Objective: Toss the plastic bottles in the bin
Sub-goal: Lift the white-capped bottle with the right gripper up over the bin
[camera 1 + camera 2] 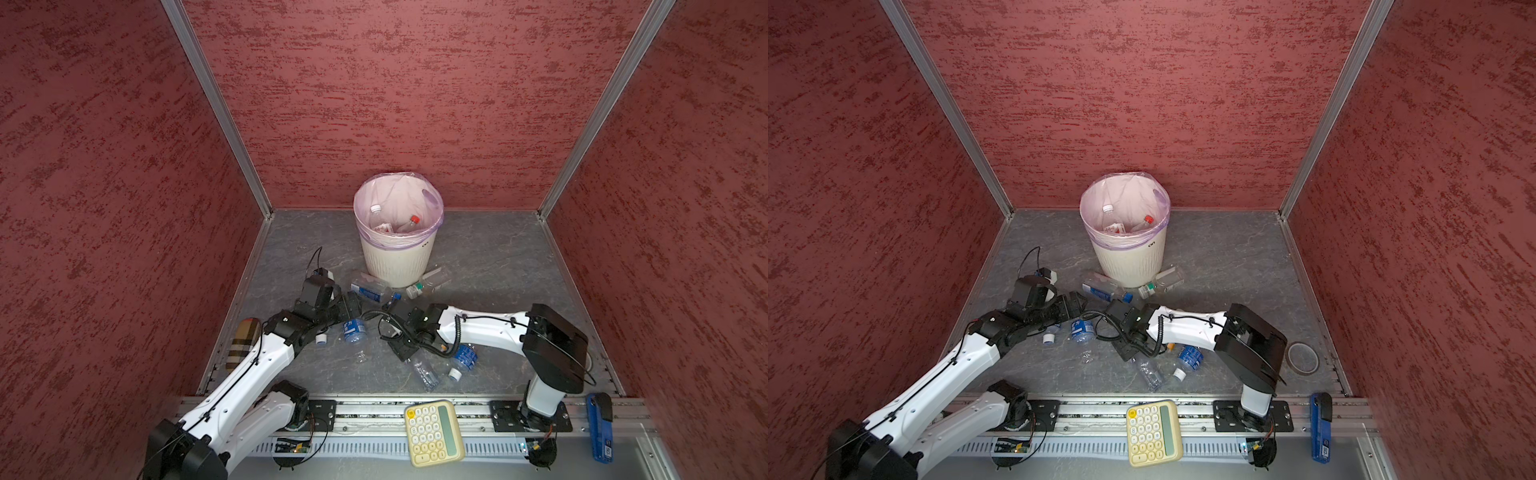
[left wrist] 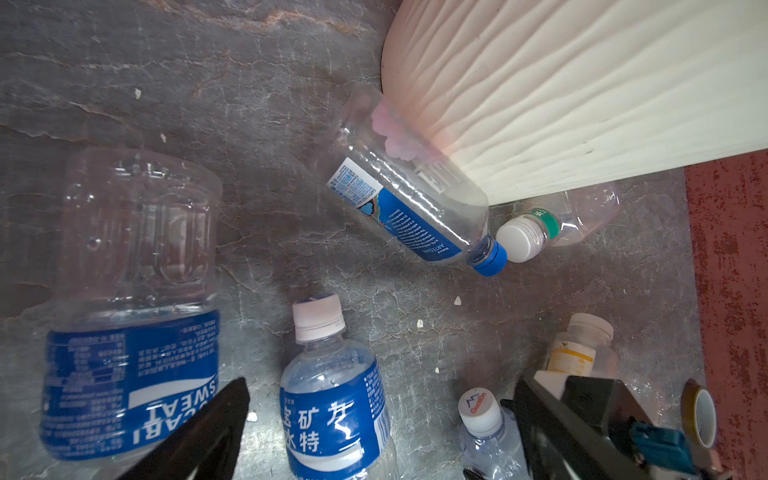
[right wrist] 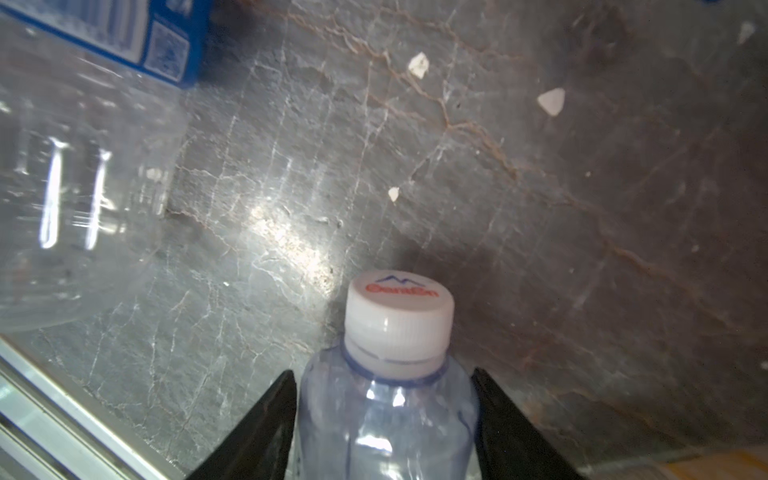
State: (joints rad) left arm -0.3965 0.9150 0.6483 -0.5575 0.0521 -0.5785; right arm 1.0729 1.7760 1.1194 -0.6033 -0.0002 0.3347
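The cream ribbed bin (image 1: pixel 397 262) with a pink liner stands at the back and holds bottles with a white cap (image 1: pixel 376 209) and a red cap (image 1: pixel 414 219). Several plastic bottles lie on the grey floor. My right gripper (image 3: pixel 384 376) is part open around a clear white-capped bottle (image 3: pixel 386 419), a finger on each shoulder. My left gripper (image 2: pixel 382 440) is open, and a blue-labelled bottle (image 2: pixel 332 407) lies between its spread fingers. In a top view the left gripper (image 1: pixel 353 307) hovers over that bottle (image 1: pixel 354 330), close to the right gripper (image 1: pixel 399 309).
A blue-capped bottle (image 1: pixel 370 291) and a green-labelled one (image 1: pixel 428 284) lie against the bin's foot. A crinkled clear bottle (image 1: pixel 424 370) and a blue-labelled one (image 1: pixel 463 359) lie under the right arm. A calculator (image 1: pixel 434 432), blue device (image 1: pixel 600 428), tape roll (image 1: pixel 1302 358) and plaid case (image 1: pixel 243 345) sit around the edges.
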